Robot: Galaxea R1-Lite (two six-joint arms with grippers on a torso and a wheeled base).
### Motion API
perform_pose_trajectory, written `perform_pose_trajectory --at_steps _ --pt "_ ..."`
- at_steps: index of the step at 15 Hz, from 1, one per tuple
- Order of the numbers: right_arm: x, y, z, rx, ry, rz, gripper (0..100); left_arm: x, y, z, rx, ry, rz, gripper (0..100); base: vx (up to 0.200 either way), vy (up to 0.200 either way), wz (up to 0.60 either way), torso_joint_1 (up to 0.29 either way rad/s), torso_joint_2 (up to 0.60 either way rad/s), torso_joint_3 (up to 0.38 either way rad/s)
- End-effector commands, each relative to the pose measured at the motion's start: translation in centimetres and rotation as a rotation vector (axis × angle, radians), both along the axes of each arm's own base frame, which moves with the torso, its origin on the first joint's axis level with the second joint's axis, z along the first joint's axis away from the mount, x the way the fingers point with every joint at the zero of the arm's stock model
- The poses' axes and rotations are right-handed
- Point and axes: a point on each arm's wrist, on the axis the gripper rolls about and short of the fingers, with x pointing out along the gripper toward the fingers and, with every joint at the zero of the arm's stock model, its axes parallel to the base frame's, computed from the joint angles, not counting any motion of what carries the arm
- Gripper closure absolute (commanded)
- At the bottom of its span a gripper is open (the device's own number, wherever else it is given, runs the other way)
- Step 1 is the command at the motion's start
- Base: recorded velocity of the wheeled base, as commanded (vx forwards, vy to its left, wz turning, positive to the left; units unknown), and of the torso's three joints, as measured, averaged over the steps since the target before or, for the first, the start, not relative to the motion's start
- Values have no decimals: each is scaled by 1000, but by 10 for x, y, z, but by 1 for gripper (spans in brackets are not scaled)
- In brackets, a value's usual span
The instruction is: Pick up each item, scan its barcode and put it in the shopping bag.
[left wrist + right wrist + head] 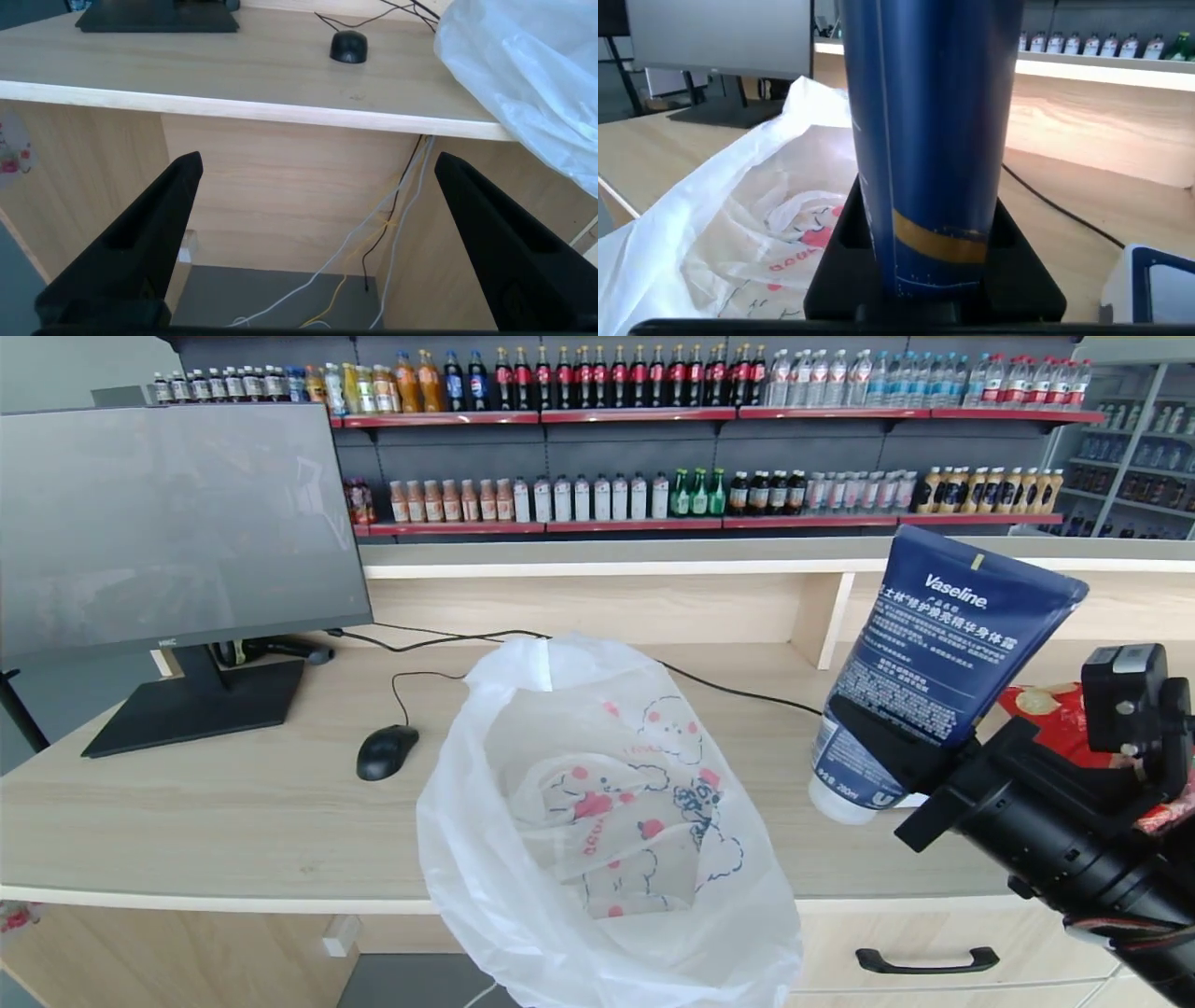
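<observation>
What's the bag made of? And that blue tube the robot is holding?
The bag looks like thin plastic film: see-through, crinkly, a bit shiny. The tube is probably soft plastic: smooth, slightly glossy skin and a flat crimped end.

We see the tube (934,653) only in part. The right end effector (892,747), clamped on it, covers a band near its cap in the head view, and in the right wrist view its crimped end runs off the picture. Behind that arm a red packet (1050,705) is mostly covered, and we cannot tell what it holds. The shopping bag (579,803) is cut by the lower edge and the monitor (168,523) by the left edge. A dark object (271,651) behind the monitor's stand is half hidden. A white box (1150,291) is clipped by the picture's edge, and we cannot identify it. The left end effector (318,166) has its spread fingers cut off at their bases.
</observation>
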Motion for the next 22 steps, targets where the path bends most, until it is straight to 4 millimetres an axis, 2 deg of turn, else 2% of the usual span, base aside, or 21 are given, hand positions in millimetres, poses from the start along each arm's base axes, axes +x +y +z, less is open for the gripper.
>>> perform_pose_trajectory --at_steps 1,7,9,12,14,16,19,22 --pt "-5 -2 4 10 -16 2 100 0 0 0 0 -1 2 0 0 200 0 12 2 -2" --pt "-12 -6 5 18 -17 7 100 0 0 0 2 -1 0 0 0 200 0 1 2 1" --pt "-9 -6 4 85 37 32 100 0 0 0 2 -1 2 0 0 0 0 0 0 0" --pt "-15 -6 1 125 109 212 100 0 0 0 0 -1 2 0 0 0 0 0 0 0" --pt "-3 0 7 196 136 238 100 0 0 0 0 -1 0 0 0 0 0 0 0 0" --pt "26 10 12 290 178 242 100 0 0 0 0 -1 0 0 0 0 0 0 0 0" --pt "61 23 4 280 181 222 100 0 0 0 0 -1 0 0 0 0 0 0 0 0" --pt "77 27 -14 246 220 204 100 0 0 0 0 -1 2 0 0 0 0 0 0 0"
